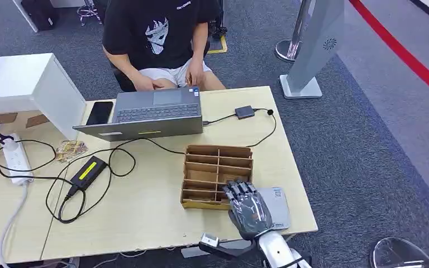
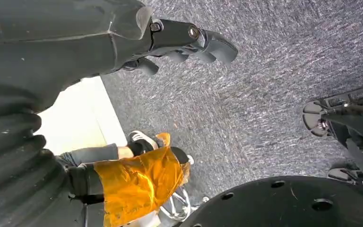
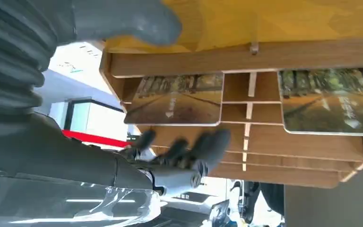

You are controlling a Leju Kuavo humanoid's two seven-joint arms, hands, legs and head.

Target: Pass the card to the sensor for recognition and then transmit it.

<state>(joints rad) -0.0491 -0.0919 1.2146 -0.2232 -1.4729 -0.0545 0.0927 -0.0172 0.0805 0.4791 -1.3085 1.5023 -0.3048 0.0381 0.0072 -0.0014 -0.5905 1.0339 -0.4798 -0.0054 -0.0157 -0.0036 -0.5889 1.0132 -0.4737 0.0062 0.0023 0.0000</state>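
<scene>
While right hand [image 1: 249,207] hovers, two cards [image 3: 177,100] stand in organizer [image 1: 218,174].

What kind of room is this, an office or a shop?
Probably an office or demo hall: a person works at a laptop on a desk, on grey carpet, with a red barrier belt strung above the floor.

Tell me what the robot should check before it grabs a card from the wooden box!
1. Cards in the wooden box: ok, two cards stand in its slots.
2. Right hand near the box: ok, at its near edge.
3. Right hand holds nothing: ok.
4. Left hand out of the way: ok, over carpet.
5. Grey pad beside the box is the sensor: cannot tell.
</scene>
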